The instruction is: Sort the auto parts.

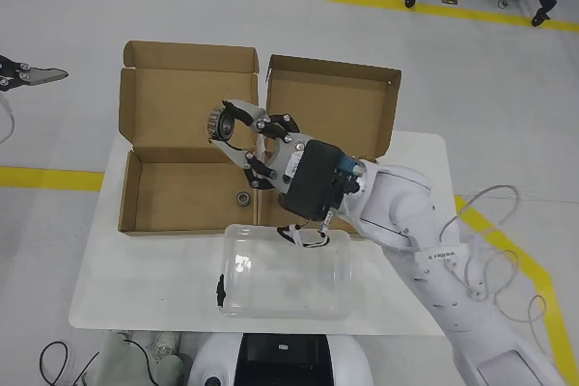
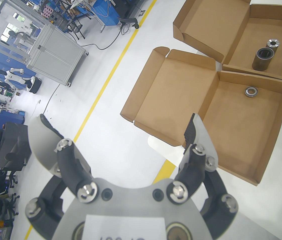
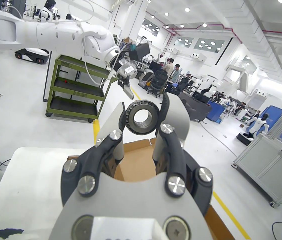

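Your right end effector [image 1: 222,125] is clamped across the outer rim of a steel bearing [image 3: 142,129], held in the air over the 11 o'clock part of the surface [image 1: 145,280], above the left cardboard box [image 1: 174,198]. Expect it to be dense, rigid and probably slick; pinching the roller-ribbed outside, as now, looks safest. Your left end effector [image 2: 117,118] hangs wide and empty, off toward 10 o'clock.
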